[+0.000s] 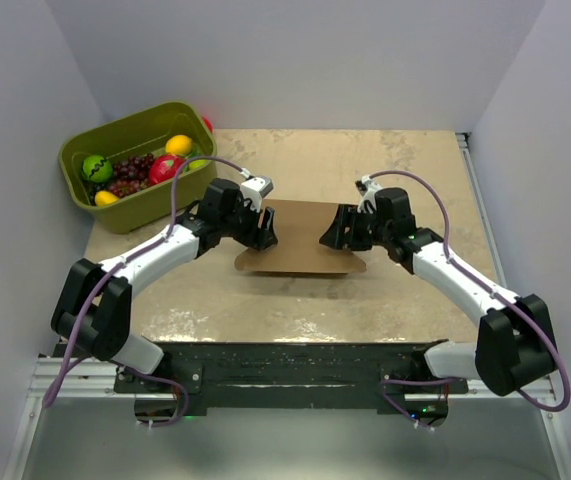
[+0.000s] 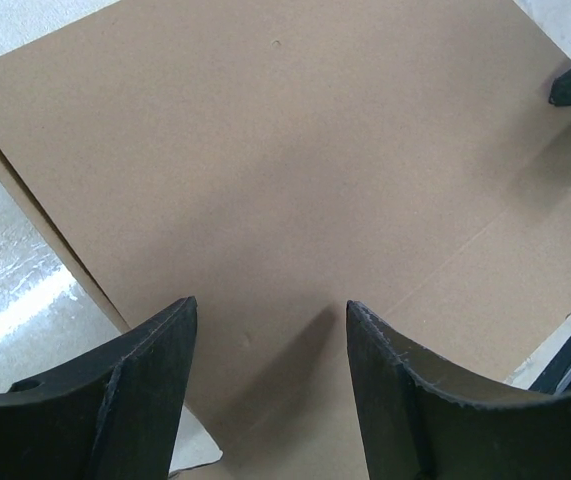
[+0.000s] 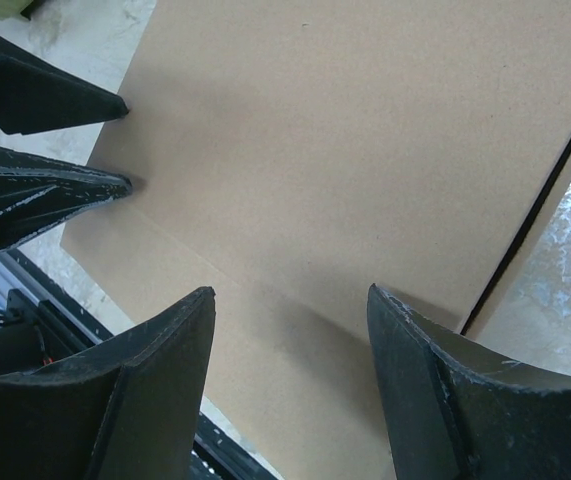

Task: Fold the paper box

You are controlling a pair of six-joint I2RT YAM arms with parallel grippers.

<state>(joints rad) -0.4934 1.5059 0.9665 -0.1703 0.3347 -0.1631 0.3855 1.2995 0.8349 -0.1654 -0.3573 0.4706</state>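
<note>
Both black two-finger tools, the left gripper [image 1: 263, 234] and the right gripper [image 1: 332, 236], have their jaws apart with nothing between them. They are poised over the left and right ends of the plain brown corrugated paper box [image 1: 300, 248], which stands with its walls up and its lid over the top, at the middle of the mottled tan table [image 1: 405, 170]. Folding looks well advanced, and the next move probably calls for pressing the lid down and tucking in its front flap.

A robot lab test cell: plain white walls [image 1: 295, 60] box in a table [image 1: 295, 310], with a left arm [image 1: 155, 255] and right arm [image 1: 455, 275] bolted at its edge beside a bin [image 1: 130, 215] of fruit [image 1: 165, 168].
</note>
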